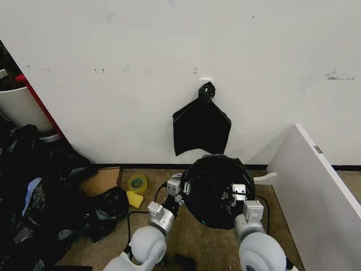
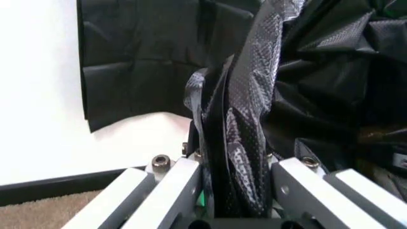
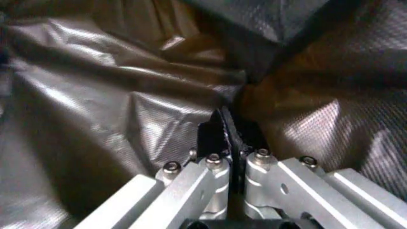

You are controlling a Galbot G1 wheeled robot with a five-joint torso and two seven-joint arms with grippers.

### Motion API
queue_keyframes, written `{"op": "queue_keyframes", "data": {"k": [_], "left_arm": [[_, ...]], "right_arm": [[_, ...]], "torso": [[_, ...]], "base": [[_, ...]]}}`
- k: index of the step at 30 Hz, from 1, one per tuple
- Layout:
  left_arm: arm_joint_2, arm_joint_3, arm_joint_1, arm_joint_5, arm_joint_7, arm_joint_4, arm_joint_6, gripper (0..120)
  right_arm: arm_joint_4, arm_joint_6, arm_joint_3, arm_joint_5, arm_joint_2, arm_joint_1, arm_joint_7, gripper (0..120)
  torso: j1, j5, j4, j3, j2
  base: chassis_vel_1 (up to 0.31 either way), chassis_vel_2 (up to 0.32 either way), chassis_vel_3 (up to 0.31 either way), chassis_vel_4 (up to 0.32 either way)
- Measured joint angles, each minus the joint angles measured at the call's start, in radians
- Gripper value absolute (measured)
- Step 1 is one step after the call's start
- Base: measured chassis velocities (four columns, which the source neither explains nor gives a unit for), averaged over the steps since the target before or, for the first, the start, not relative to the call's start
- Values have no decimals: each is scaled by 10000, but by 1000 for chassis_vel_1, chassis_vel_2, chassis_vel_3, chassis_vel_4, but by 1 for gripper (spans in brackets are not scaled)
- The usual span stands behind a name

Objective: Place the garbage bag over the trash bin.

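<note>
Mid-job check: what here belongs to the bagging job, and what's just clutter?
Job:
- garbage bag, stretched round above the floor
- left claw, shut on its left edge
- right claw, shut on its right edge

Clutter:
- flat bag bunch on the wall
- tape roll
- cardboard
- heap of black bags

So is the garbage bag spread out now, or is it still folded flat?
Spread out: the garbage bag balloons into a round dome, pinched by the left gripper and right gripper.

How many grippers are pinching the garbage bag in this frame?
2. The left gripper is shut on the garbage bag at its left edge, and the right gripper is shut on its right side. The bag spreads between them above the floor by the wall.
</note>
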Motion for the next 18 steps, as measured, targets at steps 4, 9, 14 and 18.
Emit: {"op": "queue_keyframes", "data": {"k": [4, 9, 14, 18], "left_arm": [[10, 37, 20, 54, 90, 44, -72, 1], [-21, 235, 19, 86, 261, 172, -254, 1], [-163, 240, 82, 116, 251, 162, -244, 1], [-274, 271, 142, 3, 251, 57, -110, 1]], "right_arm": [[-364, 165, 71, -883, 21, -50, -103, 0], [-554, 196, 345, -821, 99, -105, -117, 0], [-730, 419, 311, -904, 244, 115, -388, 0], [-1313, 726, 254, -1787, 380, 353, -695, 0]], "torso": [[1, 2, 2, 0, 0], [0, 0, -5, 0, 0], [0, -1, 0, 0, 0], [1, 1, -1, 0, 0]], "base": [[0, 0, 0, 0], [0, 0, 0, 0], [0, 0, 0, 0], [0, 0, 0, 0]]}}
